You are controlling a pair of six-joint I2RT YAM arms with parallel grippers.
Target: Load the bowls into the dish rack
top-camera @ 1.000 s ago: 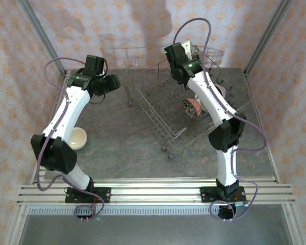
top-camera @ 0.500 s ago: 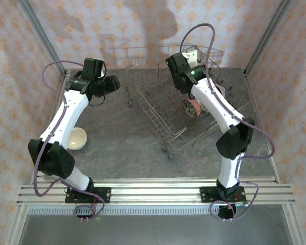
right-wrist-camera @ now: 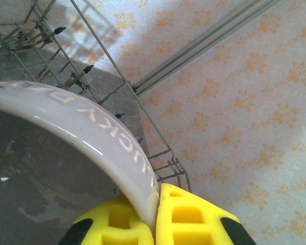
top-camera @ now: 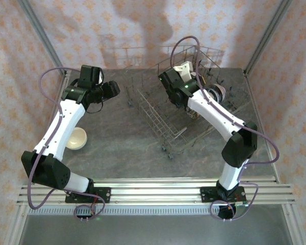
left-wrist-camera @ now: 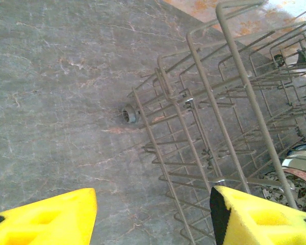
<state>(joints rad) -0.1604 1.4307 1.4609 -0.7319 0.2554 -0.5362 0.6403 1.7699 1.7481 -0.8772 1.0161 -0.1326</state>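
Loading is partly done. A patterned bowl stands in the rack. A cream bowl lies on the desk, not yet loaded. The right end effector is clamped on the rim of a glossy pale bowl above the rack. The left end effector is apart and empty.

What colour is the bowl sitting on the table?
Cream-white; the bowl shows best in the top view.

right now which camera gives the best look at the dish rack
The top view: nearly the whole dish rack. The left wrist view catches one corner and a wheel; the right wrist view, a stretch of it behind the bowl.
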